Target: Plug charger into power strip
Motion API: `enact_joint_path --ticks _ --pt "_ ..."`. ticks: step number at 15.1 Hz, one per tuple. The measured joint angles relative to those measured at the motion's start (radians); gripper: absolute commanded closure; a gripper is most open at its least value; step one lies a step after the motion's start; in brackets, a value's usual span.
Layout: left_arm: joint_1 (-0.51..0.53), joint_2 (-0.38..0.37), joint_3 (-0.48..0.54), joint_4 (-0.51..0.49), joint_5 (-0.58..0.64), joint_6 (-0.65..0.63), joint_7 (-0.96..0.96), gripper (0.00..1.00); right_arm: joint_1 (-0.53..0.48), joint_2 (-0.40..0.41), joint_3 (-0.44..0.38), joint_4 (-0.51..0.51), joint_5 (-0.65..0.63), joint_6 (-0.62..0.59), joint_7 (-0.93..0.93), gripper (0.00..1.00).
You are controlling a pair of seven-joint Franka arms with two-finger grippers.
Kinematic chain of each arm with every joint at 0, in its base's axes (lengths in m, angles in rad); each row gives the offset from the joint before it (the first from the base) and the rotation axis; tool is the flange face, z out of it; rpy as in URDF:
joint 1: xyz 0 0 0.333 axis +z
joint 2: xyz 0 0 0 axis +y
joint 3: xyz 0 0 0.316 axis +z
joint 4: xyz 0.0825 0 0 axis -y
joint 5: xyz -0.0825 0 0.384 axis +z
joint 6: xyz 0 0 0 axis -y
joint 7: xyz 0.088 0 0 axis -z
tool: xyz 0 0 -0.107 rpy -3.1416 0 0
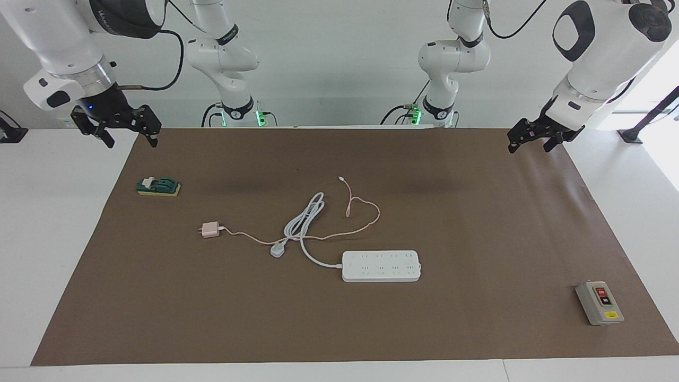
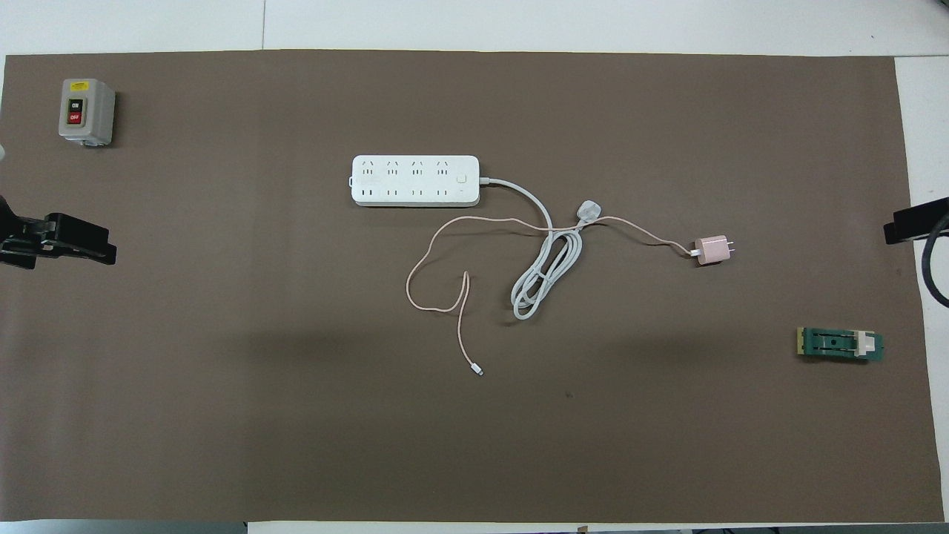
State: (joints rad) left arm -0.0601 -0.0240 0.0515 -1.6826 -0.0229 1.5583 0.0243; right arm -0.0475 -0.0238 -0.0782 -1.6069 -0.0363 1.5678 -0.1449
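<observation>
Right gripper [image 1: 123,132]: fingers apart, empty, raised over the surface's [image 1: 477,223] edge by its base. Left gripper [image 1: 536,139]: fingers apart, empty, raised likewise.

Charger [image 1: 210,229]: mid-surface, toward the right arm's end. Likely light, rigid, smooth; take by flat sides, prongs free. Limp cable may drag.

Strip [image 1: 381,266]: flat, central, likely slides.

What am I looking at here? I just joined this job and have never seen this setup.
Two robot arms stand at a table covered by a brown mat. One picture faces them; the other looks down from above their end. On the mat lie a pink charger, unplugged, and a white power strip; also a grey switch box and a green part. The right tool and the left tool hang open over the mat's two ends, holding nothing.
</observation>
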Motion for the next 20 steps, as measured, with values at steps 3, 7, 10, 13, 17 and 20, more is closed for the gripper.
enact_joint_path --ticks 3,7,10,13,17,20 --pt "0.0 0.0 0.0 0.0 0.0 0.0 0.0 0.0 0.0 0.0 -0.001 -0.011 0.011 -0.002 0.075 0.0" --pt "0.0 0.0 0.0 0.0 0.0 0.0 0.0 0.0 -0.026 0.0 -0.003 -0.073 0.1 -0.003 0.269 0.0" --pt "0.0 0.0 0.001 0.0 0.0 0.001 -0.001 0.0 -0.068 0.029 -0.004 -0.112 0.197 -0.003 0.427 0.0" --pt "0.0 0.0 0.001 0.0 0.0 0.001 -0.003 0.0 -0.111 0.093 -0.005 -0.153 0.329 0.006 0.6 0.0" --pt "0.0 0.0 0.001 0.0 0.0 0.019 -0.003 0.0 -0.175 0.174 -0.006 -0.227 0.523 0.06 0.734 0.0" --pt "0.0 0.0 0.004 -0.001 0.0 0.034 -0.006 0.0 -0.229 0.255 -0.008 -0.277 0.654 0.102 0.774 0.0"
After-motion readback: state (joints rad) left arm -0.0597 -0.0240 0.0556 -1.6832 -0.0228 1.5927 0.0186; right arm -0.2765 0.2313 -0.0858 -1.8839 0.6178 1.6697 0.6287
